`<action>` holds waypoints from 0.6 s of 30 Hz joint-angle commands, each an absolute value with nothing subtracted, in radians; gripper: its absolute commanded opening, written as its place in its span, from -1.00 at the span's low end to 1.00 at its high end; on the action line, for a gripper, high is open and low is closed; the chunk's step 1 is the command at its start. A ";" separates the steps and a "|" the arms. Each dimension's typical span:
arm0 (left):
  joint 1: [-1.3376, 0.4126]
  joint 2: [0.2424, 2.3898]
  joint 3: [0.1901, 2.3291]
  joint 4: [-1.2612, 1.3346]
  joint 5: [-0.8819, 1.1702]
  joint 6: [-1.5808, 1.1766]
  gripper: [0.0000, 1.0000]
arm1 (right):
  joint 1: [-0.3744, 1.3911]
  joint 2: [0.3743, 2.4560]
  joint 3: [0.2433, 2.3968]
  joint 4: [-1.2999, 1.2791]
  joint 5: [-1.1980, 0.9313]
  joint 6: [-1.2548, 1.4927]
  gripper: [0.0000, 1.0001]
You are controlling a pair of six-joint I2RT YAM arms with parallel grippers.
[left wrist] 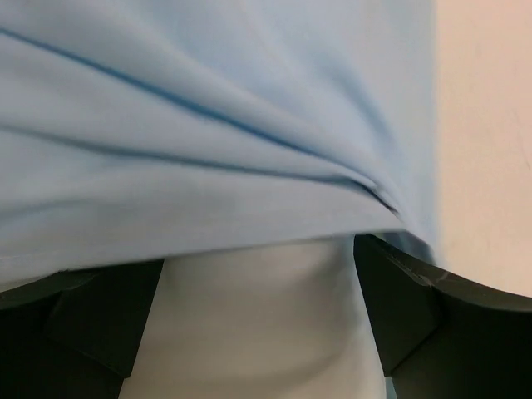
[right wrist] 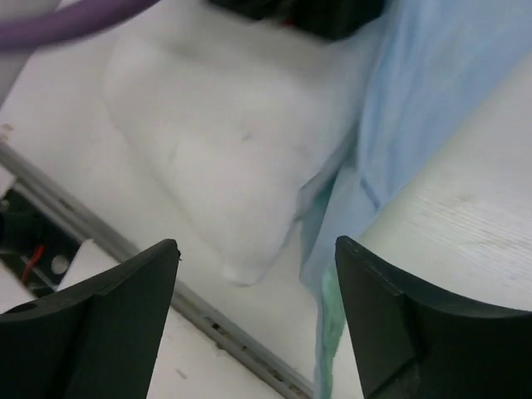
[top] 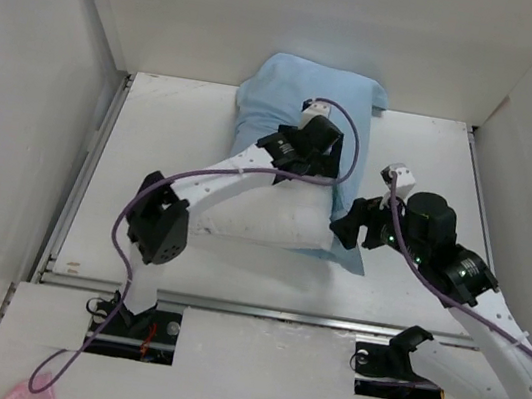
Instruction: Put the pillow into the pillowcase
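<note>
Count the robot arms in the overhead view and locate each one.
2. The left arm reaches across the pillow to the pillowcase edge; the right arm stands beside the pillow's near corner. None appear hidden.

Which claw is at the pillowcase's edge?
The left claw, open astride the plump white pillow at the edge of the light blue fabric pillowcase; the right claw hangs open alongside.
</note>
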State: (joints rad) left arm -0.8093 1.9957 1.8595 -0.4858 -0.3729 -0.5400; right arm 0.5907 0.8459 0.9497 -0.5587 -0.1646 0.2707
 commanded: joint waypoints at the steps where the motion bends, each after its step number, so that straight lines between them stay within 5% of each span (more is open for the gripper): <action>1: -0.848 1.725 1.665 -0.454 -0.309 -0.462 0.98 | 0.595 0.821 1.034 -0.667 0.096 0.330 0.71; 6: -0.877 1.366 1.407 -0.468 -0.357 -0.544 0.98 | 0.595 0.894 1.074 -0.635 0.156 0.298 1.00; 11: -0.801 1.131 1.255 -0.538 -0.475 -0.713 0.98 | 0.666 1.116 1.218 -0.589 0.122 0.221 1.00; 18: -0.522 1.091 1.135 -0.727 -0.630 -0.943 0.98 | 0.890 1.632 1.651 -0.672 0.263 0.276 1.00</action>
